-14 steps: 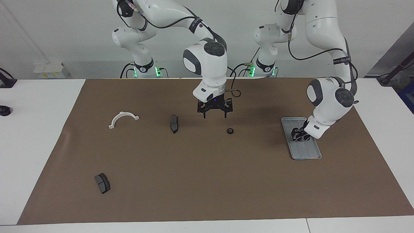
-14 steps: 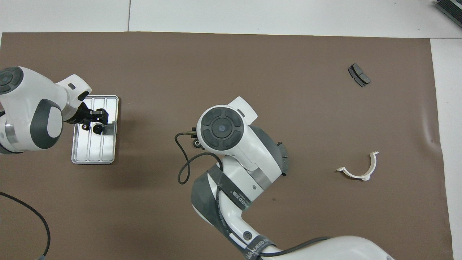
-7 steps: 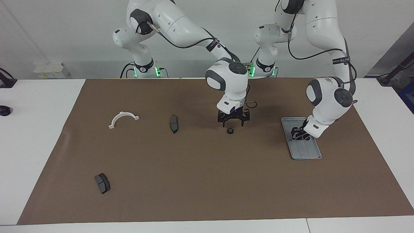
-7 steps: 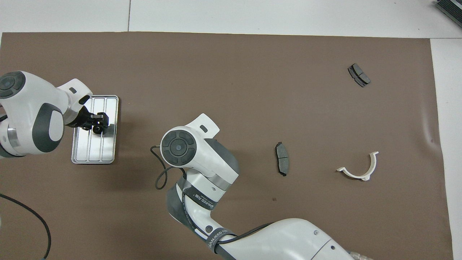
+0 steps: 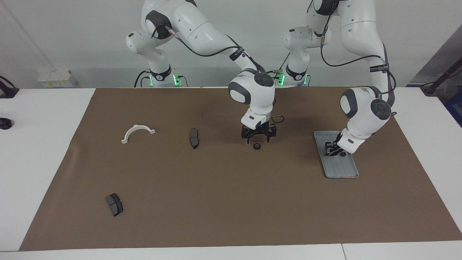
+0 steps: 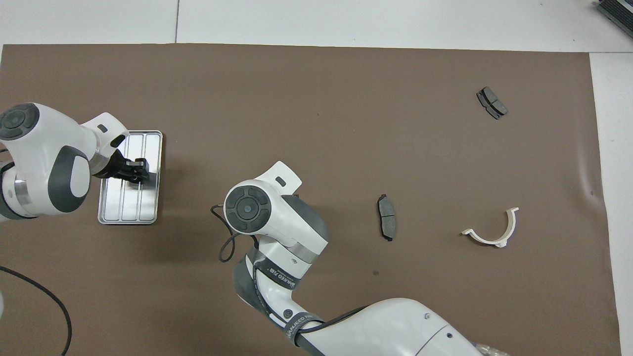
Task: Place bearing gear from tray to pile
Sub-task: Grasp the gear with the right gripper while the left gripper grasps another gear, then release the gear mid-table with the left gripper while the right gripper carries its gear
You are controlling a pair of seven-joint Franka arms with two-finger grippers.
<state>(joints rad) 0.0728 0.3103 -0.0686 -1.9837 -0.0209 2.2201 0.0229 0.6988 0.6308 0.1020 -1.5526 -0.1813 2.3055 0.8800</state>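
The silvery tray (image 5: 343, 169) (image 6: 128, 210) lies toward the left arm's end of the table. My left gripper (image 5: 332, 150) (image 6: 137, 170) is down in it, shut on a small black bearing gear. A second bearing gear (image 5: 257, 146) sits on the brown mat at mid-table. My right gripper (image 5: 258, 139) hangs open just over it. In the overhead view the right arm's wrist hides that gear and the gripper. The pile is a loose scatter toward the right arm's end: a white half-ring bracket (image 5: 138, 133) (image 6: 492, 228) and two dark brake pads (image 5: 194, 138) (image 5: 114, 204).
A brown mat (image 5: 231, 202) covers most of the white table. One brake pad (image 6: 386, 223) lies between the mid-table gear and the bracket. The other pad (image 6: 491, 103) lies farther from the robots near the mat's corner. A cable (image 6: 225, 247) loops from the right wrist.
My right gripper swung from near the brake pad toward the left arm's end and came down over the mid-table gear. My left gripper closed in on the gear in the tray.
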